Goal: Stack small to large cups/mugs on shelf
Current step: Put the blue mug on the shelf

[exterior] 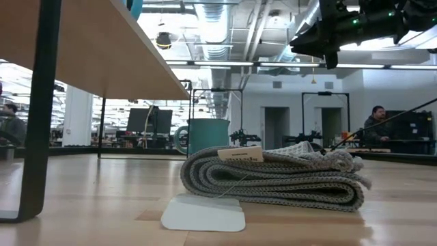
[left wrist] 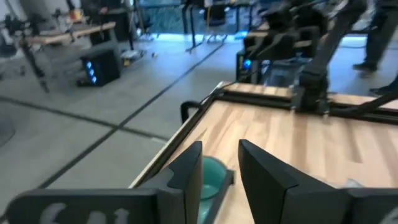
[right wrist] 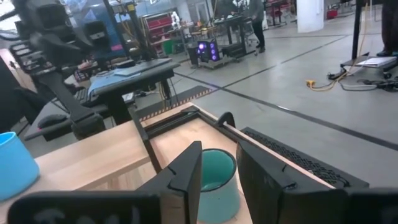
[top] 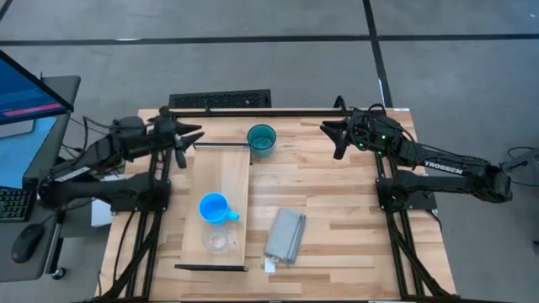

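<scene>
The 3 vessels sit apart in the high view. The teal mug [top: 262, 140] stands upper centre on the tabletop, just off the end of the shelf [top: 227, 172]. The blue mug [top: 215, 208] and the clear cup [top: 219, 241] rest on the shelf, lower centre.

The mugs look rigid and glazed, likely slippery, so pinch across a wall at the rim. The clear cup seems light and easily tipped.

The left gripper [top: 193, 138] and right gripper [top: 330, 131] hover spread and empty at the upper left and upper right.
</scene>
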